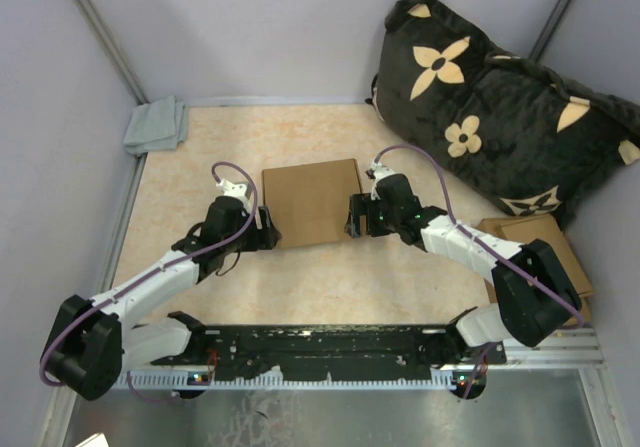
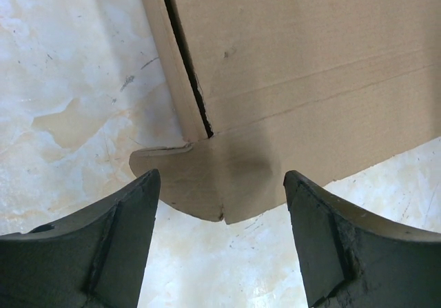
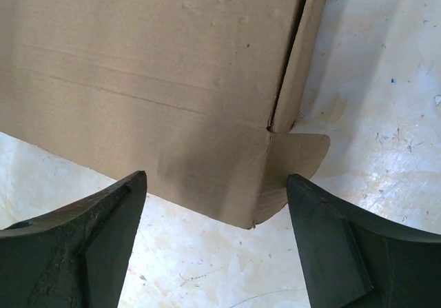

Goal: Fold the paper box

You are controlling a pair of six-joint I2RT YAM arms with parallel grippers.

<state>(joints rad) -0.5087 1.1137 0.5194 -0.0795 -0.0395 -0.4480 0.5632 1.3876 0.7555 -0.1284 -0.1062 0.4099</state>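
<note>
Top external: paper box (image 1: 312, 203) lies flat on the table (image 1: 200, 167), between the two pincers. At its near-left corner sits the left gripper (image 1: 268, 235), and at its near-right corner the right gripper (image 1: 352, 217). Both point inward at the cardboard.

Left wrist: jaws spread wide, nothing clamped. The box corner, with a rounded tab (image 2: 162, 173), pokes into the gap between the fingers (image 2: 117, 232). Bare table shows on either side of it. A slit (image 2: 186, 67) runs away from the pincer beside a narrow side strip.

Right wrist: jaws also apart, no grip. Mirrored layout: the corner and its rounded tab (image 3: 306, 149) sit between the fingers, with no clear gap to the right one.

A cardboard pile (image 1: 540, 229) lies behind the right arm. A grey cloth (image 1: 157, 125) sits in the far-left corner, well apart from both pincers.
</note>
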